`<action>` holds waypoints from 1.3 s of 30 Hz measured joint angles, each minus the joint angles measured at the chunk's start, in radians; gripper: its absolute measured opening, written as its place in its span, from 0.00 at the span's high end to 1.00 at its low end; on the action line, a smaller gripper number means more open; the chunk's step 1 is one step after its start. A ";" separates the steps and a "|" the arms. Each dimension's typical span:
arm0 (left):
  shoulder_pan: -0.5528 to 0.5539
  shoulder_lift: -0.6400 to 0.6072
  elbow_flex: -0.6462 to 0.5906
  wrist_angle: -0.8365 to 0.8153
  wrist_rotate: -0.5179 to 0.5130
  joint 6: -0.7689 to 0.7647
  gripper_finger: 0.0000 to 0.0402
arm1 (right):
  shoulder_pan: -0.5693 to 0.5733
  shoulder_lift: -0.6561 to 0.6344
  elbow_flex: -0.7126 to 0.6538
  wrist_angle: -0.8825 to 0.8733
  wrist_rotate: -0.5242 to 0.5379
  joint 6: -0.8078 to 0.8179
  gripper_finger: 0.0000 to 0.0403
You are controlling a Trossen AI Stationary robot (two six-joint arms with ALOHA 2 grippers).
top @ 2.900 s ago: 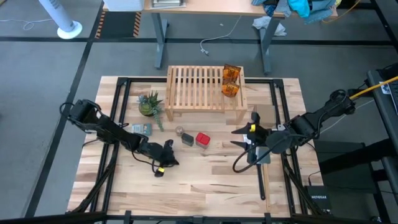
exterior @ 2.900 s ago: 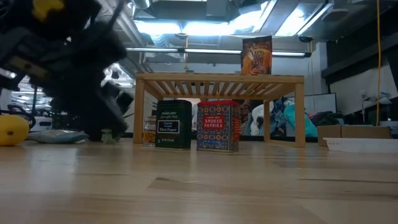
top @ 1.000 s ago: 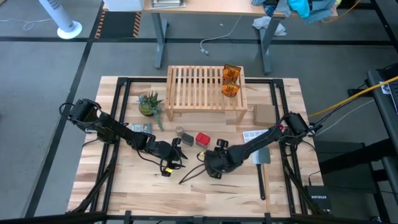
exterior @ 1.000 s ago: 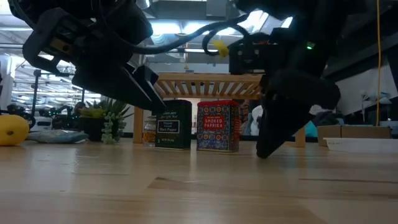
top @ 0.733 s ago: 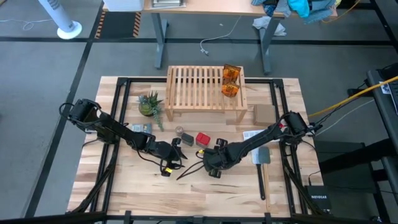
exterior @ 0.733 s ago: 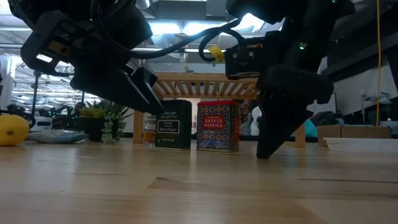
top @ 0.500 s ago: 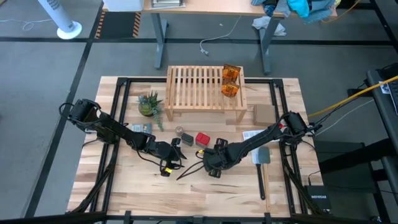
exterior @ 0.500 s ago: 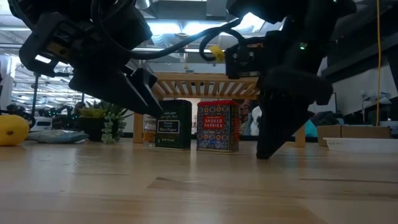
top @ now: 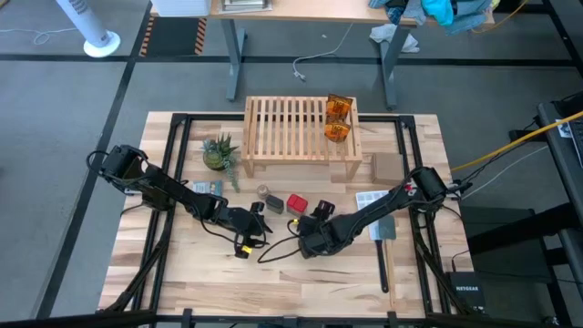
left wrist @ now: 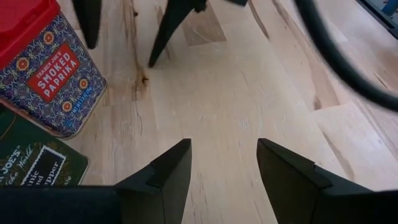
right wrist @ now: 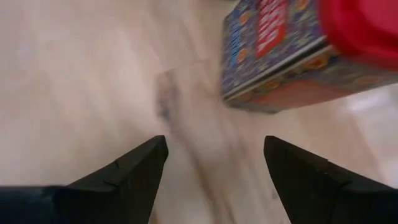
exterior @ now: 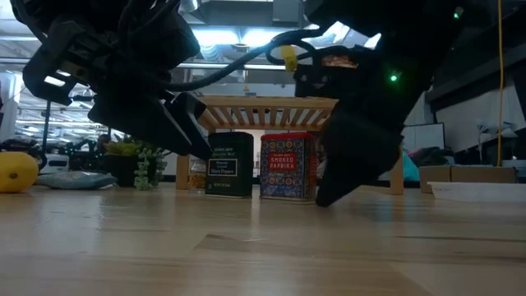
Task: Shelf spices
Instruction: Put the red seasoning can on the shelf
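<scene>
The red tin (top: 297, 203) stands upright on the table in front of the shelf (top: 296, 128), with the dark grey box (top: 275, 202) and the tiny clear jar (top: 262, 192) to its left. Two orange packets (top: 339, 118) stand on the shelf's right end. My right gripper (right wrist: 214, 155) is open and points down at the table just near and right of the red tin (right wrist: 292, 43). My left gripper (left wrist: 224, 168) is open, low over the table near the box (left wrist: 31, 168) and the tin (left wrist: 43, 68). Nothing is between either pair of fingers.
A small potted plant (top: 219, 152) stands left of the shelf, and a flat packet (top: 208, 189) lies near it. A cardboard piece (top: 387, 167), a paper (top: 369, 198) and a flat tool (top: 383, 230) lie at the right. A yellow toy (exterior: 16, 173) sits at the left.
My right gripper has turned at the wrist and sunk a long way. Its fingertips have swung toward the red tin. The tin, the box and the jar have stayed where they were.
</scene>
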 joint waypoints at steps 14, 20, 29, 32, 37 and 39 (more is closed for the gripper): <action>0.000 0.000 0.000 -0.001 -0.001 0.000 0.56 | -0.008 0.007 -0.013 -0.132 0.241 0.210 0.30; 0.000 0.000 0.000 0.000 0.000 0.000 0.56 | -0.007 0.000 -0.061 -0.047 0.222 0.243 0.30; 0.000 0.000 0.000 -0.001 0.000 0.000 0.56 | -0.005 -0.001 -0.088 0.016 0.213 0.245 0.30; 0.000 0.000 0.000 -0.002 0.000 0.000 0.56 | -0.006 -0.002 -0.087 0.009 0.168 0.233 0.30; 0.000 0.000 0.000 -0.004 0.000 0.000 0.56 | -0.007 -0.003 -0.086 -0.013 0.124 0.216 0.30; 0.000 0.000 0.000 -0.006 0.000 0.000 0.56 | -0.007 -0.005 -0.086 -0.014 0.113 0.211 0.30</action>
